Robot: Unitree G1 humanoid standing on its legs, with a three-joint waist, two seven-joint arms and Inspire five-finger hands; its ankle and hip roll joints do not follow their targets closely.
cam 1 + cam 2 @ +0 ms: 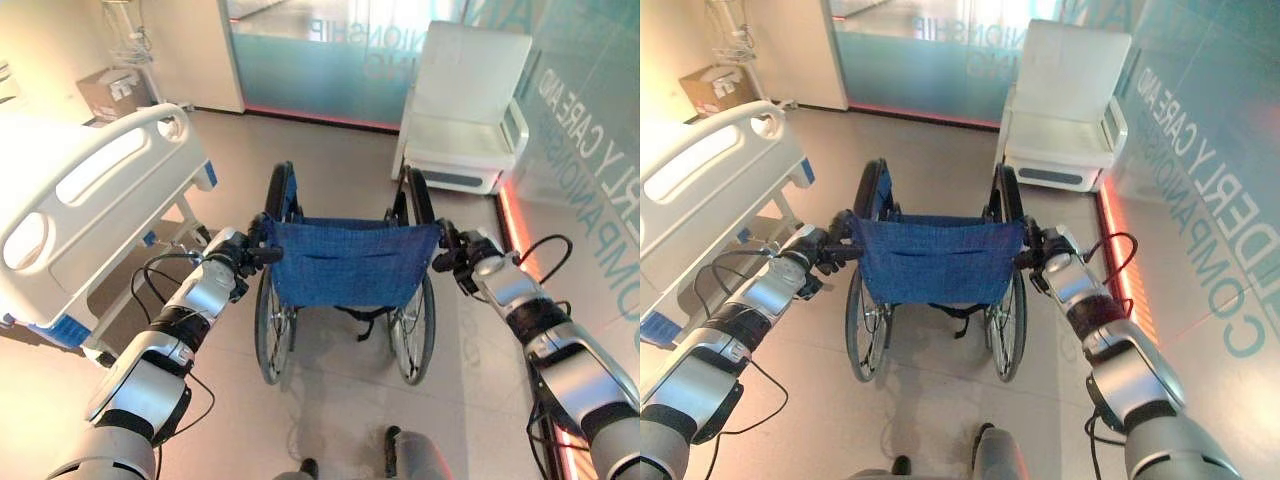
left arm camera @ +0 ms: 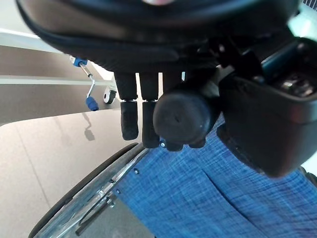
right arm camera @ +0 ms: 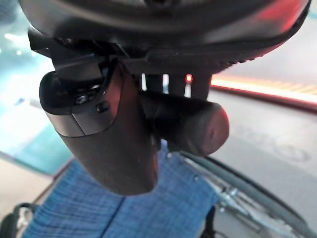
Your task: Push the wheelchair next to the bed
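A wheelchair (image 1: 345,262) with a blue fabric back and black wheels stands on the floor straight ahead, its back towards me. My left hand (image 1: 243,252) is shut on the left push handle (image 2: 182,117), fingers curled round the black grip. My right hand (image 1: 462,258) is shut on the right push handle (image 3: 190,124) in the same way. The white hospital bed (image 1: 85,205) with a moulded side rail lies to the left of the wheelchair, a gap of bare floor between them.
A white armchair (image 1: 462,110) stands ahead to the right against a frosted glass wall (image 1: 320,60). A lettered wall (image 1: 590,170) with a red light strip at its foot runs along the right. A cardboard box (image 1: 712,88) sits far left.
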